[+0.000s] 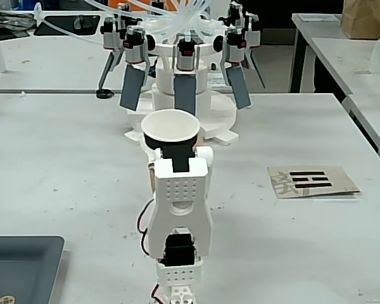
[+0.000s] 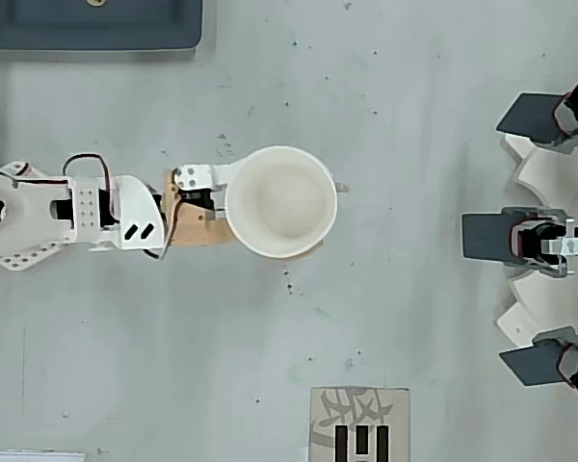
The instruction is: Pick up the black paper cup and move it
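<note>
The black paper cup [image 1: 170, 128] is held upright above the table, just in front of the white machine at the back. In the overhead view the black paper cup [image 2: 280, 200] shows mostly its white inside and rim. My gripper [image 2: 303, 207] is shut on the cup, with a white finger [image 2: 197, 177] on one side and a tan finger [image 2: 197, 229] on the other; the fingertips are hidden under the cup. In the fixed view the white arm [image 1: 178, 202] covers most of the gripper [image 1: 171, 151] and the cup's lower wall.
A white machine with several dark paddles [image 1: 185, 88] stands at the back, along the right edge overhead [image 2: 535, 236]. A dark tray [image 1: 19, 266] [image 2: 96, 24] sits near the arm's base. A cardboard card with black marks [image 1: 311, 180] [image 2: 359, 423] lies on the table.
</note>
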